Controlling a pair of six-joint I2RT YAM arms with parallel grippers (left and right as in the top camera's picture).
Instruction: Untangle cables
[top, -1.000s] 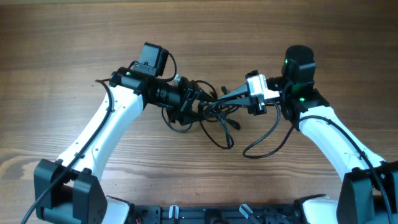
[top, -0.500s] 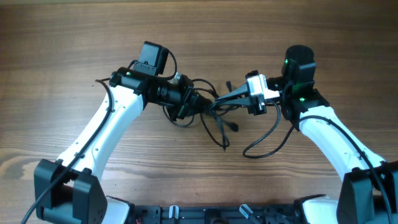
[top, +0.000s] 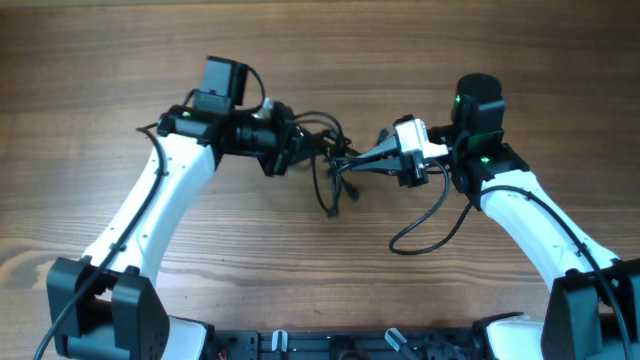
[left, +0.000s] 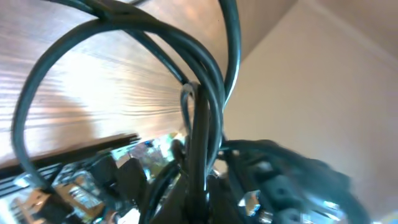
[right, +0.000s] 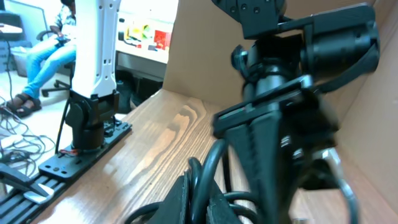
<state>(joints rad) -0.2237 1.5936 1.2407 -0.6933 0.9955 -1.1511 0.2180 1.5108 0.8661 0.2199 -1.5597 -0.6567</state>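
The cables (top: 333, 172) are a small dark bunch of thin cords strung in the air over the wooden table (top: 100, 60). A couple of loose strands droop from the bunch toward the robot's base, and whether their ends reach the wood I cannot tell. On the bunch's left side the left gripper (top: 303, 152) is clenched on it: the left wrist view shows several cords (left: 202, 87) running up out of its closed fingers and fanning into wide loops. On the bunch's right side the right gripper (top: 352, 163) is also clamped tight on the cords, and its wrist view shows looped strands (right: 200, 177) pinched at its fingertips with the left gripper (right: 252, 152) just beyond. Nearer the base than the bunch, a thicker wire (top: 425, 235) belonging to the right arm hangs in a loop and is no part of the tangle. The step in hand looks like the pull-apart: both arms hold the knot from opposite sides, and the tangle is not yet resolved. The next move probably calls for drawing the grippers away from the bunch in opposite directions, slowly, watching whether the loops slide free or cinch tighter. If they tighten, one jaw should release and regrasp a single strand.
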